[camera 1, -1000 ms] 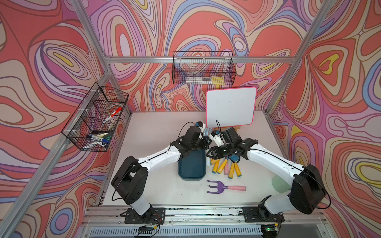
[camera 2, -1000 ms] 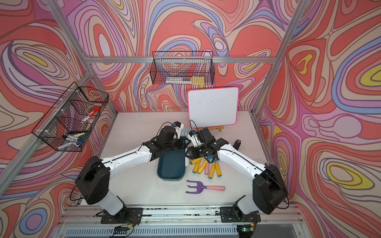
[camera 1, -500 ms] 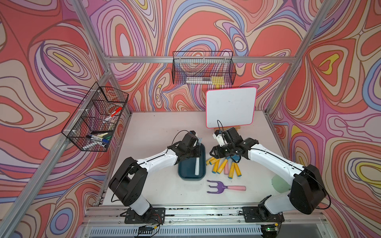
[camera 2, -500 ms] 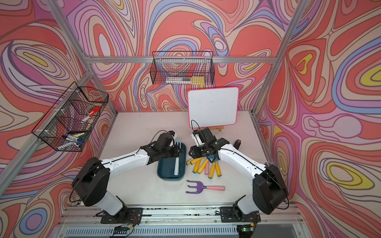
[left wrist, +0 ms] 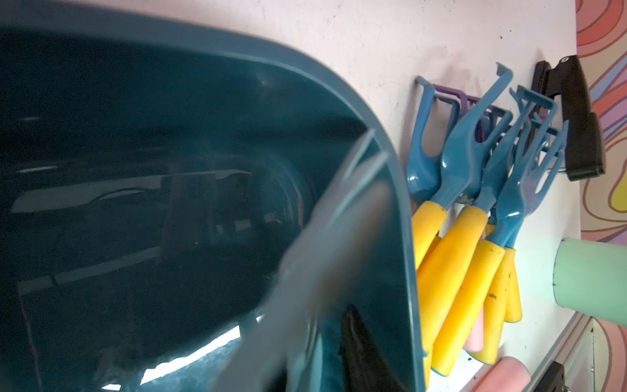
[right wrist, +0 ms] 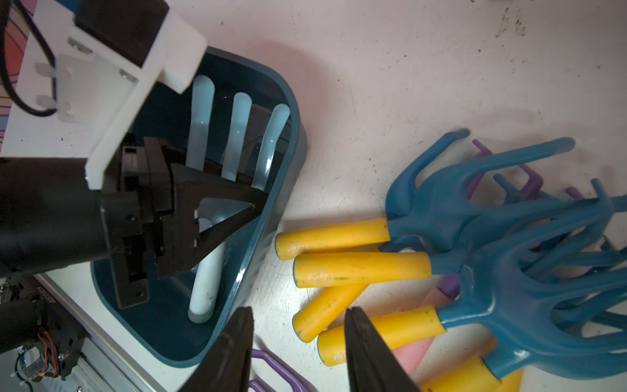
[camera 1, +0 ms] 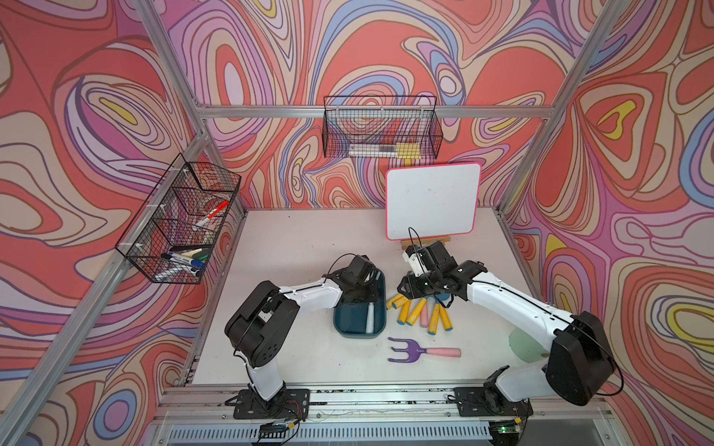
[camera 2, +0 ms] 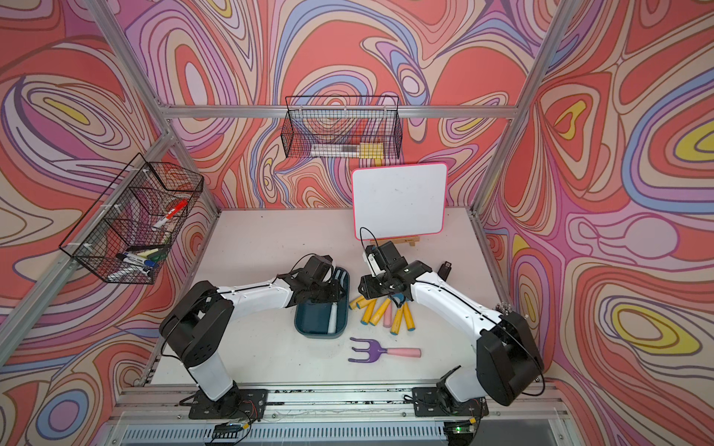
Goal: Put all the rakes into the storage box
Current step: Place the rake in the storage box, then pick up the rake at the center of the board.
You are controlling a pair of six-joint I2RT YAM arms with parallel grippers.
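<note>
Inside the storage box (camera 1: 349, 322) lies one pale rake (camera 1: 370, 318).

Both arms reach forward from their bases at the near side and converge toward the middle. The left arm (camera 1: 309, 295) lies low, its forearm nearly level and its wrist tipped down, so the left gripper (right wrist: 256, 203) points downward. Its jaws are parted. The right arm (camera 1: 510, 305) slants inward with its wrist bent down. The right gripper (right wrist: 300, 310) has its fingers (right wrist: 234, 346) clearly apart, clamping nothing.
</note>
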